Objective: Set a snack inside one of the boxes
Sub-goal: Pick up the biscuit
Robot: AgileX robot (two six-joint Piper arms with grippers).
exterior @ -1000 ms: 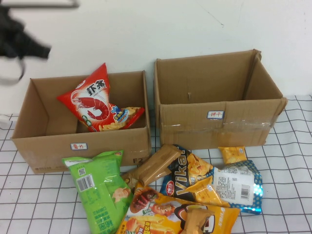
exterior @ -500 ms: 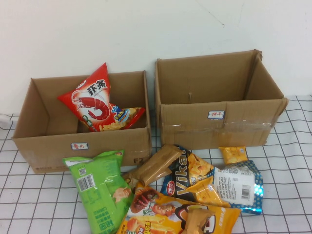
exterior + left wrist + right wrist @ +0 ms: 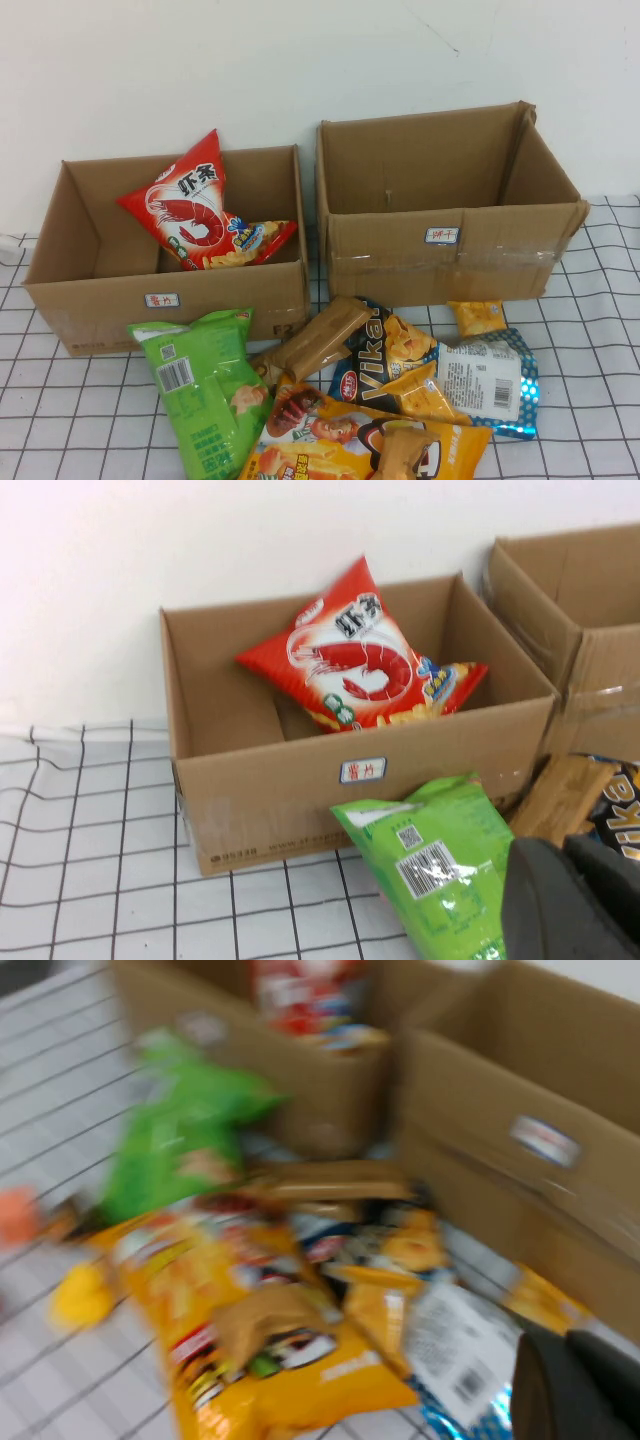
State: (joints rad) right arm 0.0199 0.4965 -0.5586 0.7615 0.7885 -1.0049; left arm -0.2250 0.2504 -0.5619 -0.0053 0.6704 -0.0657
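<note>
The left cardboard box holds a red shrimp-chip bag, also seen in the left wrist view. The right cardboard box looks empty. In front of the boxes lies a pile of snacks: a green bag, a brown bar, a dark "Vika" bag, a yellow bag and a white-and-blue bag. Neither arm shows in the high view. My left gripper is shut and empty, held high above the table. My right gripper is shut and empty, also held high.
A small yellow pack lies by the right box's front wall. The table has a white cloth with a black grid. A white wall stands right behind the boxes.
A dark blurred arm at the high view's top left has moved out of view. The boxes and snacks have not moved.
</note>
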